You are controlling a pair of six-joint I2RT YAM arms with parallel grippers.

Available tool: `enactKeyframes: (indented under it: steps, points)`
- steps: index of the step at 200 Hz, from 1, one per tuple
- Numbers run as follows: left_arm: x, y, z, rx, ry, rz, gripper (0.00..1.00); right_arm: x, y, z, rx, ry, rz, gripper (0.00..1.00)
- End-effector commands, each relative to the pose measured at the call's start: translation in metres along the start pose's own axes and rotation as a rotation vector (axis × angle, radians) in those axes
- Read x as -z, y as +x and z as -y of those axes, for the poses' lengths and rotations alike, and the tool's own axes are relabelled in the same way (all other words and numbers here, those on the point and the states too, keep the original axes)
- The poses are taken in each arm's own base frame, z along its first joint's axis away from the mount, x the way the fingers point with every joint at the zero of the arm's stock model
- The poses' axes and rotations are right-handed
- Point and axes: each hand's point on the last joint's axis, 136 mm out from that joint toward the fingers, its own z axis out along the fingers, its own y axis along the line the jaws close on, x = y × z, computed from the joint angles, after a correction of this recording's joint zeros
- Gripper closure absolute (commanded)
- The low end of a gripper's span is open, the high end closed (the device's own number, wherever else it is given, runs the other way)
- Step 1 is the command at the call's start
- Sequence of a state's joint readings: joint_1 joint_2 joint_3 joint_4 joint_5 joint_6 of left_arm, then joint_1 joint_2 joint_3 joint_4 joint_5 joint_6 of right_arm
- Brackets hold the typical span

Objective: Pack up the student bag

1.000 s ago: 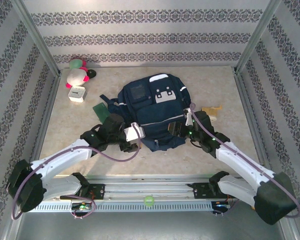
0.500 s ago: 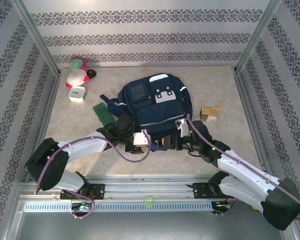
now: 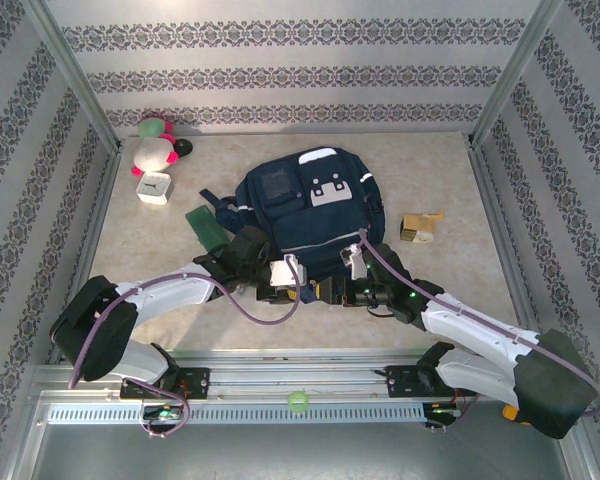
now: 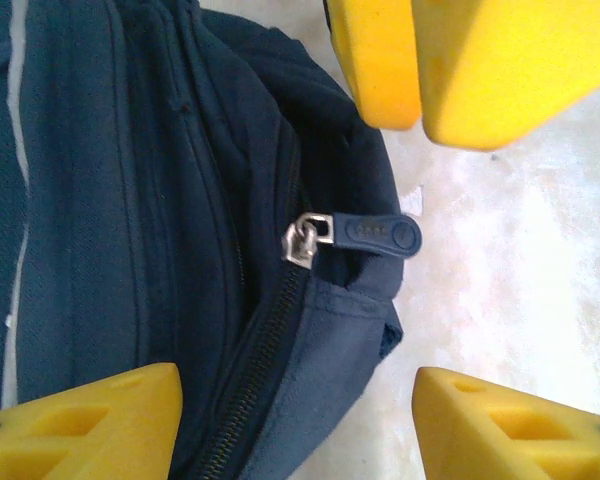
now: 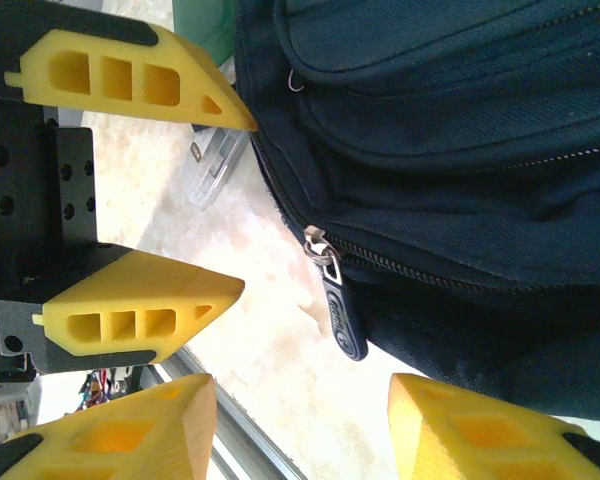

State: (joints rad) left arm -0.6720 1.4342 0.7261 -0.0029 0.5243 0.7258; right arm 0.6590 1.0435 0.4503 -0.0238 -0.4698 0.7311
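**op:** Status, nearest first?

**me:** Both hands are low at the near end of the student bag [image 3: 305, 215], facing each other and close together. My left gripper [image 4: 295, 385] has its jaws apart, straddling the bag's corner and clamped on nothing. My right gripper [image 5: 300, 420] also has its jaws apart and holds nothing.

**op:** What's between them?

**me:** The zipper pull [image 4: 380, 232], a dark tab on a metal slider [image 4: 305, 240] at the bag's edge. Neither hand touches it. The teeth on one side of the slider look closed. I can't tell how far the track is open overall.

**op:** Step?

**me:** I read it as opening the compartment, before any packing. The loose items all lie outside the bag.

**op:** Next move needs?

**me:** One hand pins the fabric just beside the slider and the other closes on the tab. Then pull along the track, not across it. The tab is small and floppy, so it's easy to miss. The fabric will likely bunch unless it's held taut.

**op:** Further out?

**me:** The bag lies flat mid-table [image 3: 130, 240], front pocket up. Left of it there's a green flat piece [image 3: 208, 225] just beside the strap, then a white box [image 3: 153, 188], then a plush toy [image 3: 155, 150] in the far corner. To the right is a small tan box [image 3: 420, 228], apart from the bag.
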Motion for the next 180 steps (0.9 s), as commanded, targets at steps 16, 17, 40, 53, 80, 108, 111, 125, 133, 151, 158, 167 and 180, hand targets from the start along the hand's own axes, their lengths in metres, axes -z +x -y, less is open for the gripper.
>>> enactKeyframes:
  steps: [16, 17, 40, 53, 80, 108, 111, 125, 133, 151, 158, 167, 180]
  points:
    - [-0.013, 0.002, -0.008, -0.027, 0.026, -0.012, 0.41, -0.003, 0.002, -0.007, 0.015, -0.032, -0.018, 0.51]
    - [-0.014, 0.003, -0.008, -0.028, 0.028, -0.014, 0.41, -0.003, 0.003, -0.007, 0.015, -0.032, -0.019, 0.51]
    - [-0.018, 0.007, -0.005, -0.023, 0.059, -0.03, 0.54, -0.005, 0.003, -0.006, 0.017, -0.03, -0.028, 0.51]
    - [-0.02, 0.008, -0.003, -0.016, 0.065, -0.027, 0.68, -0.007, 0.004, -0.004, 0.023, -0.027, -0.031, 0.51]
    - [-0.02, 0.008, 0.003, -0.007, 0.091, -0.015, 0.8, -0.009, 0.004, 0.002, 0.03, -0.018, -0.037, 0.51]
    - [-0.019, 0.007, 0.005, 0.0, 0.103, -0.008, 0.88, -0.012, -0.001, 0.004, 0.021, -0.024, -0.015, 0.51]
    - [-0.02, 0.007, 0.006, 0.0, 0.107, -0.006, 0.88, -0.013, -0.002, 0.004, 0.021, -0.027, -0.014, 0.51]
    - [-0.019, 0.004, 0.008, 0.003, 0.119, 0.008, 0.91, -0.016, -0.002, 0.003, 0.02, -0.037, -0.018, 0.51]
    - [-0.019, 0.002, 0.009, 0.005, 0.126, 0.015, 0.92, -0.018, -0.002, 0.004, 0.02, -0.042, -0.023, 0.51]
    - [-0.019, 0.0, 0.01, 0.01, 0.134, 0.023, 0.92, -0.023, -0.004, 0.001, 0.016, -0.064, -0.025, 0.52]
    - [-0.019, 0.0, 0.009, 0.01, 0.132, 0.027, 0.92, -0.024, -0.004, 0.001, 0.016, -0.067, -0.025, 0.52]
    - [-0.019, -0.001, 0.01, 0.015, 0.134, 0.029, 0.92, -0.026, -0.007, 0.001, 0.014, -0.064, -0.02, 0.52]
    - [-0.018, -0.003, 0.01, 0.02, 0.138, 0.039, 0.92, -0.028, -0.01, 0.002, 0.01, -0.057, -0.008, 0.52]
